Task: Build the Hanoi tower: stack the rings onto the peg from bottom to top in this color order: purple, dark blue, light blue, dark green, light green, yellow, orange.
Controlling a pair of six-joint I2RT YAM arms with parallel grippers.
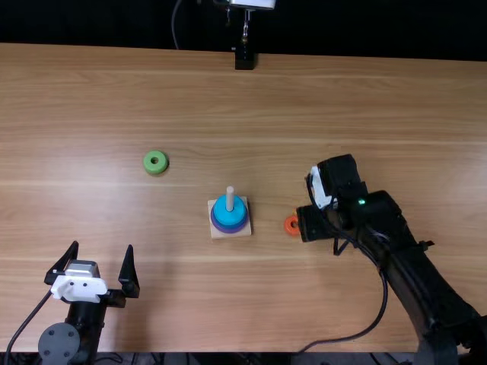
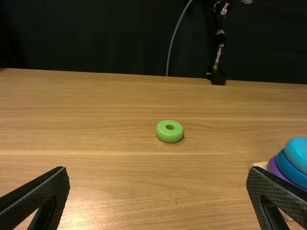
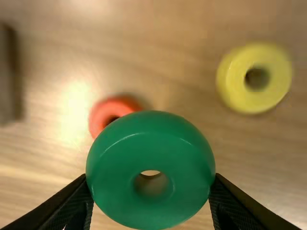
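Note:
In the top view my left gripper (image 1: 97, 268) stands open at the lower left; its fingers are also apart in the left wrist view (image 2: 158, 196). My right gripper (image 1: 313, 222) is right of the peg (image 1: 230, 199); the right wrist view shows the gripper (image 3: 151, 184) shut on the dark green ring (image 3: 151, 211). On the base (image 1: 232, 233), purple (image 1: 221, 226), dark blue (image 2: 289, 170) and light blue (image 1: 237, 209) rings surround the peg. The light green ring (image 1: 154, 161) lies at the left. An orange ring (image 3: 106, 114) and a yellow ring (image 3: 268, 91) lie below the held ring.
A black cable (image 1: 364, 333) curves beside the right arm near the table's front edge. At the back edge of the table (image 1: 342, 99) stands a dark stand (image 1: 244, 59).

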